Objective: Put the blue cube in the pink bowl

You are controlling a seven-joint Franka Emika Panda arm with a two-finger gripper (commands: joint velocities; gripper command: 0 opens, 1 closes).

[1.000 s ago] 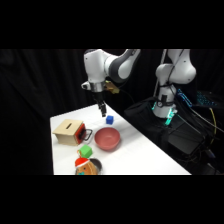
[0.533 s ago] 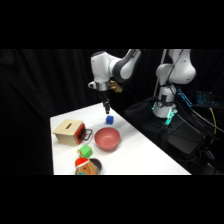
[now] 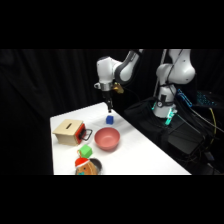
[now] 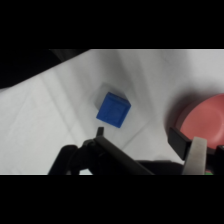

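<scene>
Pincer (image 3: 109, 106) above the cube (image 3: 110, 119), fingers spread wide, gripping nothing and touching nothing. Cube (image 4: 113, 110) rests on the white desk (image 3: 145, 155), just beyond the bowl (image 3: 107, 138), clear of its rim.

**Cube on the table, bowl at the edge**

The blue cube (image 4: 113, 110) sits on the white table (image 4: 55, 112), turned corner-on, just above the dark finger (image 4: 100, 132) of the hand (image 4: 147, 142). The second, pale finger (image 4: 196, 154) rises at lower right, and the two stand well apart. The pink bowl (image 4: 204, 124) shows at right, cut by the frame, apart from the cube.
</scene>
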